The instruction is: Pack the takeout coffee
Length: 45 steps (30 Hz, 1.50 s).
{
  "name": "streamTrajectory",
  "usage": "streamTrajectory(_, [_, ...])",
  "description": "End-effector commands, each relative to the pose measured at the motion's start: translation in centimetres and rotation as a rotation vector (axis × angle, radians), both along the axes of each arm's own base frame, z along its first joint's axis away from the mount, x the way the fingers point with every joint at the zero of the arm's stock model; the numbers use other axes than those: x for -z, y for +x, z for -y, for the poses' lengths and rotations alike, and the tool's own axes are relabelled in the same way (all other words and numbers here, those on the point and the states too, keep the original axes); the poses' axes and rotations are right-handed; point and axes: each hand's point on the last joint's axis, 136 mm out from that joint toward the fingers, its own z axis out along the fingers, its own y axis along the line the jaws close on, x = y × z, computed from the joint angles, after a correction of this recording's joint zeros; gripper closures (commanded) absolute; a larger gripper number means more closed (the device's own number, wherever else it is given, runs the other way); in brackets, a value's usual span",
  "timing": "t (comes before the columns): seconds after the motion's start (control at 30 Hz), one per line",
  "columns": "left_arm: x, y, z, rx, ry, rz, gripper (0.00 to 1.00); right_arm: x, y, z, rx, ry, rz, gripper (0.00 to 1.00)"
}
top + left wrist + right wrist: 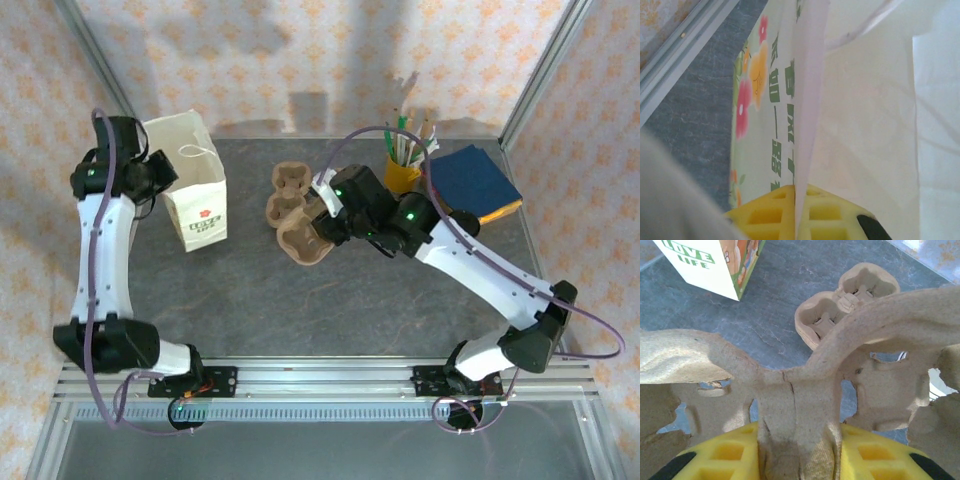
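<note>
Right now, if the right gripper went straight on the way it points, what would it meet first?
The right gripper is shut on a pulp cup carrier; straight beyond it probably lies the second carrier on the table, though depth is unclear.

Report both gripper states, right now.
The left gripper is closed on the paper bag wall.
The right gripper is closed on the pulp cup carrier, at its middle rib.

You look down from behind over the whole table (300, 300). Your left wrist camera sits tight against the paper bag (865, 125), your right against the pulp carrier (800, 385); overhead shares both.
</note>
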Motion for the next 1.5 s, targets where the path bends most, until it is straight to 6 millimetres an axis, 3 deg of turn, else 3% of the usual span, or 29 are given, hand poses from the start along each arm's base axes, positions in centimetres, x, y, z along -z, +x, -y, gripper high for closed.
streamTrajectory(0.0, [0.6, -2.0, 1.9, 0.033, -0.055, -0.004, 0.99, -1.1, -1.1, 1.0, 0.004, 0.030, -0.006, 0.66])
streamTrajectory(0.3, [1.9, -7.6, 8.6, 0.176, -0.137, -0.022, 1.00, -3.0, -2.9, 2.9, 0.016, 0.067, -0.011, 0.66])
streamTrajectory(0.5, [2.6, -11.0, 11.4, 0.252, -0.172, -0.059, 1.00, -4.4, -4.1, 4.1, 0.022, 0.087, -0.021, 0.66])
streamTrajectory(0.7, [4.0, -13.1, 15.2, 0.404, -0.206, -0.081, 1.00, -3.7, -5.8, 4.7, -0.005, 0.081, -0.091, 0.66])
streamTrajectory(0.87, [5.5, -13.7, 18.6, 0.512, -0.217, -0.091, 1.00, -5.0, -6.2, 5.0, -0.013, 0.106, -0.080, 0.66])
streamTrajectory(1.13, [5.4, -13.3, 24.7, 0.716, -0.233, -0.055, 1.00, -7.9, -6.9, 4.5, -0.066, 0.158, -0.058, 0.66])
streamTrajectory(1.23, [5.4, -12.7, 25.7, 0.758, -0.223, -0.037, 1.00, -8.7, -7.0, 3.9, -0.088, 0.173, -0.064, 0.66])
streamTrajectory(1.47, [5.8, -12.0, 27.2, 0.879, -0.167, -0.020, 1.00, -7.4, -6.1, 2.4, -0.129, 0.122, -0.072, 0.66])
